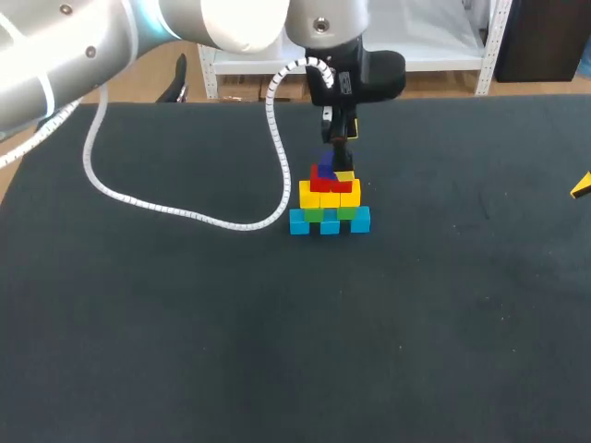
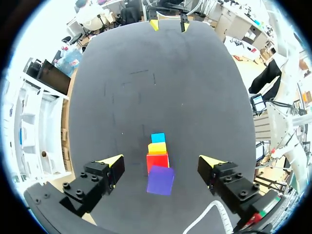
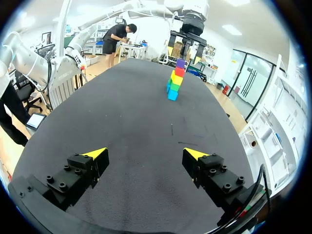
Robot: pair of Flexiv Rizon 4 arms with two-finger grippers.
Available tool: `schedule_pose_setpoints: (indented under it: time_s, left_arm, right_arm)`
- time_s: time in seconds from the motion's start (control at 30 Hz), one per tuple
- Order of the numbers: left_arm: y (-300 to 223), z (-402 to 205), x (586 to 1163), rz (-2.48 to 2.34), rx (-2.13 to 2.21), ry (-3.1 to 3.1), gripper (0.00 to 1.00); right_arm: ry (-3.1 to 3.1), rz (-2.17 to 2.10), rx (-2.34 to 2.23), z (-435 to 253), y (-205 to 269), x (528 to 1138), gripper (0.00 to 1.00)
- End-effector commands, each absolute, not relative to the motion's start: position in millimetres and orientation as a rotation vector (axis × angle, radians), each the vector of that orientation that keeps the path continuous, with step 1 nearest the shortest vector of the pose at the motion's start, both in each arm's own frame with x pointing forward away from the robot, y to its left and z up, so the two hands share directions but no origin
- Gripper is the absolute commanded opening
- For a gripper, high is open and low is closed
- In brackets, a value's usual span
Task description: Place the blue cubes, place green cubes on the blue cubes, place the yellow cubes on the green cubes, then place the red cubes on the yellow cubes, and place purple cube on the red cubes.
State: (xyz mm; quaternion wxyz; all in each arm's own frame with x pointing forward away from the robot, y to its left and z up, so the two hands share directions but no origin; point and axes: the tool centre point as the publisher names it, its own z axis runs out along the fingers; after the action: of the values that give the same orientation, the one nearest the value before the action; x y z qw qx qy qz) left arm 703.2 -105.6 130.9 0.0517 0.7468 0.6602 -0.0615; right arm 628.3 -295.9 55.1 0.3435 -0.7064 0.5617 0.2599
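Cubes stand in a tower (image 1: 329, 205) on the worktop (image 1: 185, 323), with the purple cube (image 2: 160, 180) on top, a bit crooked. Left fingers (image 2: 114, 162) hang wide apart just above it, holding nothing. Right fingers (image 3: 95, 154) are apart too, far away. A bump could knock the tower down.

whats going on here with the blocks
The robot is building a small pyramid of coloured cubes on the table. Blue cubes form the base, then green cubes, yellow cubes and red cubes, with a purple cube on top. The left gripper hangs open right above the purple cube, its fingers apart and not touching it. The right gripper is open and empty, off at the table's edge, far from the stack.
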Motion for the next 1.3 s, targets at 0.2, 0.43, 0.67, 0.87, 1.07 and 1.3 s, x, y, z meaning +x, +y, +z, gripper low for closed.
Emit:
schedule_pose_setpoints:
  time_s: [0.2,0.43,0.67,0.87,1.07,1.3]
  left_arm:
    - [-108,128,719,-0.187,2.29,2.011,1.0]
    - [-105,129,726,-0.168,2.297,1.998,1.0]
    - [-108,130,727,-0.168,2.305,1.98,1.0]
    - [-110,130,727,-0.167,2.311,1.971,1.0]
    - [-109,128,728,-0.17,2.312,1.974,1.0]
    - [-109,128,727,-0.172,2.312,1.974,1.0]
  right_arm:
    - [1.457,0.676,-1.835,54,-296,629,1.0]
    - [1.457,0.676,-1.835,54,-296,629,1.0]
    - [1.457,0.676,-1.835,54,-296,629,1.0]
    - [1.457,0.676,-1.835,54,-296,629,1.0]
    - [1.457,0.676,-1.835,54,-296,629,1.0]
    - [1.457,0.676,-1.835,54,-296,629,1.0]
